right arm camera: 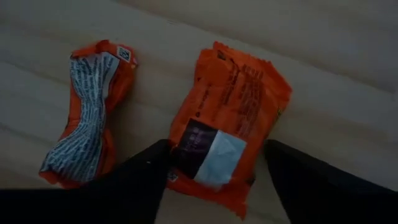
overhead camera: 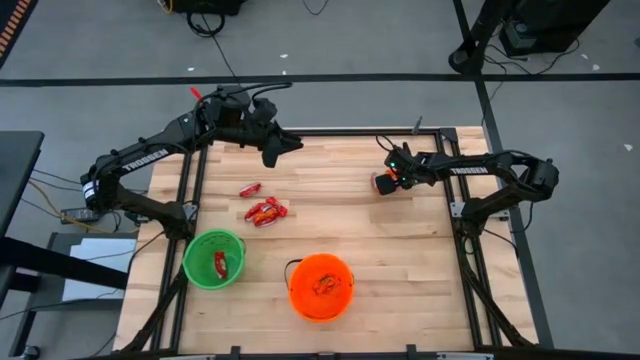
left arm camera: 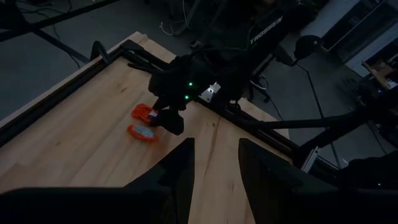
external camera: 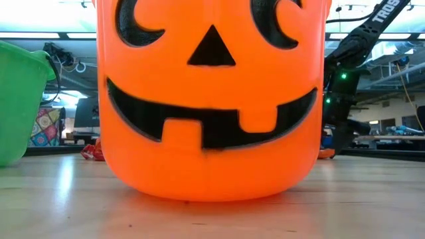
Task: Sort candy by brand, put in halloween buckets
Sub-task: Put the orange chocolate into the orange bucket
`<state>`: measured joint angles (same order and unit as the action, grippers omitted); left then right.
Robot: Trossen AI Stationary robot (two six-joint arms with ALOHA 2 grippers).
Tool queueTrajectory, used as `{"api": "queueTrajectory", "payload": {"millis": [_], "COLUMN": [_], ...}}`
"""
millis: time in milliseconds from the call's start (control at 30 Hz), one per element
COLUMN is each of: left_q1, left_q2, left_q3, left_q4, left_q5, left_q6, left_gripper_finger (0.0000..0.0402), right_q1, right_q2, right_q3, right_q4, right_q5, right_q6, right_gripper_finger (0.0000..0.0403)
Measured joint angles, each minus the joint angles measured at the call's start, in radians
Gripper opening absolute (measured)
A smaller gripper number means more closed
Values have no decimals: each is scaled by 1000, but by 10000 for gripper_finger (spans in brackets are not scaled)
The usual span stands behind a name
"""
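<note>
Two orange-wrapped candy pieces lie flat on the wood at the table's far right, one point(right arm camera: 230, 124) between the fingers of my open right gripper point(right arm camera: 217, 149), the other point(right arm camera: 90, 118) beside it. My right gripper point(overhead camera: 383, 183) points steeply down at them. Several red candy pieces point(overhead camera: 264, 210) lie left of centre. The green bucket point(overhead camera: 214, 259) stands upright on its base and holds a red piece. The orange bucket point(overhead camera: 321, 286) holds orange pieces. My left gripper point(overhead camera: 285, 148) hangs open and empty above the table's far edge. My right gripper straddles the near end of the orange candy point(right arm camera: 205, 149) from above, one finger point(right arm camera: 146, 171) at each long edge. The candy lies flat on the table. Whether either finger touches the wrapper, I cannot tell.
The orange bucket point(external camera: 212, 99) fills the low view, with the green bucket point(external camera: 20, 99) at its left. A dark metal frame point(overhead camera: 470, 200) runs along the table's edges. Bare wood lies between the red candy and my right gripper.
</note>
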<state>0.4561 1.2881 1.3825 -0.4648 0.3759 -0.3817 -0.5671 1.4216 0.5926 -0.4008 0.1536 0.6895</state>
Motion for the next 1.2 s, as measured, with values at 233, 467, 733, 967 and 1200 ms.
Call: {"api": "queueTrajectory", "payload": {"millis": [233,467,733,967,1200], "left_q1": [0,0,0,0,0], "left_q2": [0,0,0,0,0], "left_q3": [0,0,0,0,0], "left_q4": [4,4,4,5,4], "left_q5": [0,0,0,-1,0], "left_q6": [-15,-16,-16,-16,-16], "left_gripper_finger": [131,131,131,131,131], "right_q1": [0,2,42,122,243], "right_q2": [0,0,0,0,-1], "right_q3": [0,2,60,226,450], "right_q4": [4,11,-19,-192,-390], "right_q5": [3,-18,-118,-124,-181], "right_q6": [-37,-52,-64,-81,-90], "right_gripper_finger": [155,70,40,38,37]}}
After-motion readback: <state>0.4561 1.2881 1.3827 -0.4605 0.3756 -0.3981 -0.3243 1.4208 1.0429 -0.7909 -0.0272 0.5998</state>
